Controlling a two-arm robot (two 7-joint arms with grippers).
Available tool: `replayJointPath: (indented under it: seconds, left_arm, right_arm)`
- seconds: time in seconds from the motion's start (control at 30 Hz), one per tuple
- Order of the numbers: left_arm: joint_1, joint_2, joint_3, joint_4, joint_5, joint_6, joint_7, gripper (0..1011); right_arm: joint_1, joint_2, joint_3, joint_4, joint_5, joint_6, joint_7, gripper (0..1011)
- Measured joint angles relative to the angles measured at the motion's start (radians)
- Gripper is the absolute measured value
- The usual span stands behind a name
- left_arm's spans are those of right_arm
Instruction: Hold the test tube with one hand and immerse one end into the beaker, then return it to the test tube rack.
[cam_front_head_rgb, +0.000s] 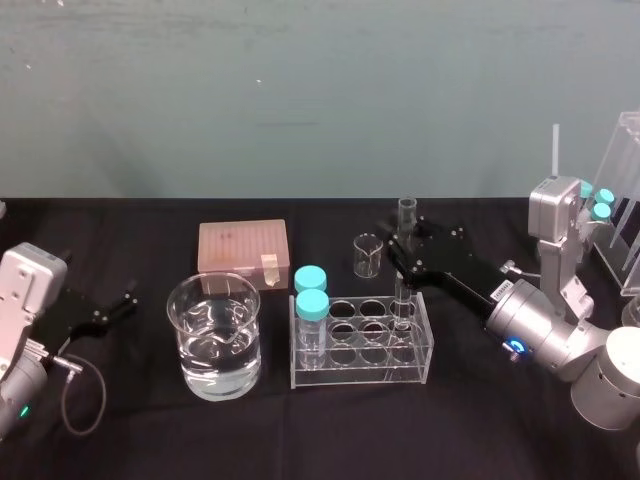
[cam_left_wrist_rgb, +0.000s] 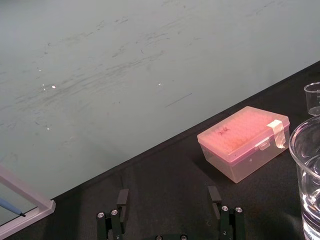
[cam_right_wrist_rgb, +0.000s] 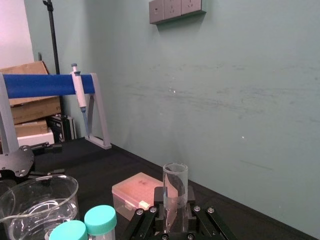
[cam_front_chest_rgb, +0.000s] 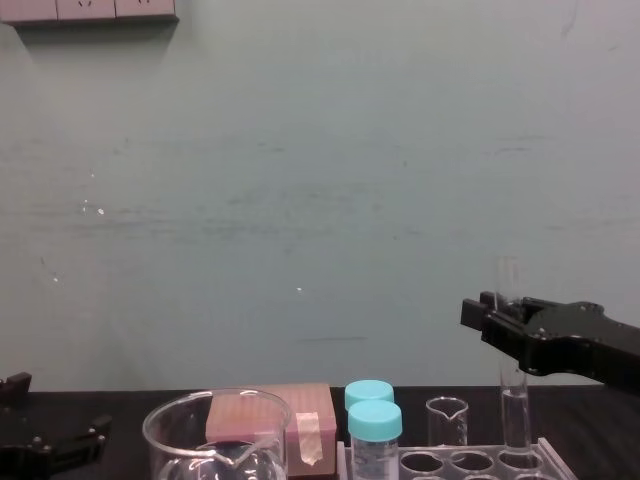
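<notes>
Right pincer grips a test tube over a rack on a black counter, its black fingers clamped round the glass a little below the open mouth. The tube stands upright, its lower end down through a hole at the rack's right end, toward the back. It is long, thin and clear, and rises above everything near it.

Two teal-capped vials fill holes at the rack's left end. A small glass beaker sits just behind the rack, near the pincer's tips. To the rack's left stands the wide beaker — smooth clear glass with a pouring lip, about half full of clear liquid. Behind it lies a pink plastic box with a pale tab on its front.

The rack is clear plastic, faintly purple, its top plate cut with round holes. The left pincer sits low at the counter's left side, well apart from the glassware — fingers spread wide, nothing between them. A clear plastic stand rises at far right, behind the right arm.
</notes>
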Motion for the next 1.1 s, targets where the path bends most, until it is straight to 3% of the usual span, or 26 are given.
replayJointPath:
  seconds: [1.1]
  left_arm:
    - [0.0, 0.0, 0.0, 0.0, 0.0, 0.0, 0.0, 1000]
  right_arm:
    - [0.019, -0.013, -0.018, 0.047, -0.036, 0.021, -0.007, 244]
